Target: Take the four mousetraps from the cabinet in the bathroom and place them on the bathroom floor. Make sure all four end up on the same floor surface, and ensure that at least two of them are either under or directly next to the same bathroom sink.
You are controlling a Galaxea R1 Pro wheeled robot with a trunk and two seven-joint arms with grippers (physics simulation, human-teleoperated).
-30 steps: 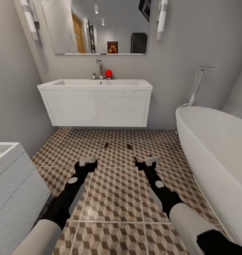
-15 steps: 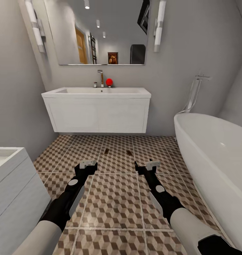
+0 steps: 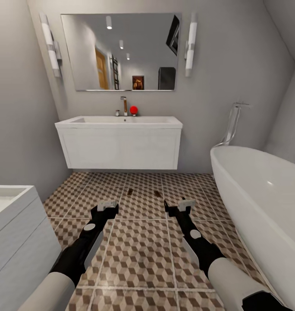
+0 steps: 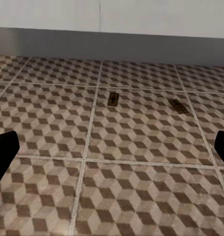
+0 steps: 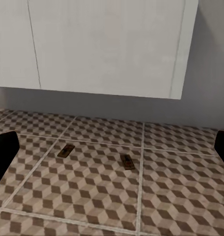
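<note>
Our left black two-fingered gripper (image 3: pixel 105 206) and right black two-fingered gripper (image 3: pixel 178 204) both hang spread and empty, low in the frame above the cube-patterned brown and beige tiled floor (image 3: pixel 139 255). Two small tan wooden mousetraps (image 3: pixel 130 191) (image 3: pixel 158 194) lie at mid-frame near the white wall-hung vanity sink (image 3: pixel 120 140). We judge the sink pair placed; next we must turn back to the cabinet for the other two.

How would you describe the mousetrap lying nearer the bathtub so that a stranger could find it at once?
Start at the white wall-hung vanity with its rectangular sink. On the cube-patterned tile floor in front of it lie two tiny tan wooden mousetraps. Choose the one on the oval white bathtub's side; it lies skewed, while its neighbour lies nearly straight.
</note>
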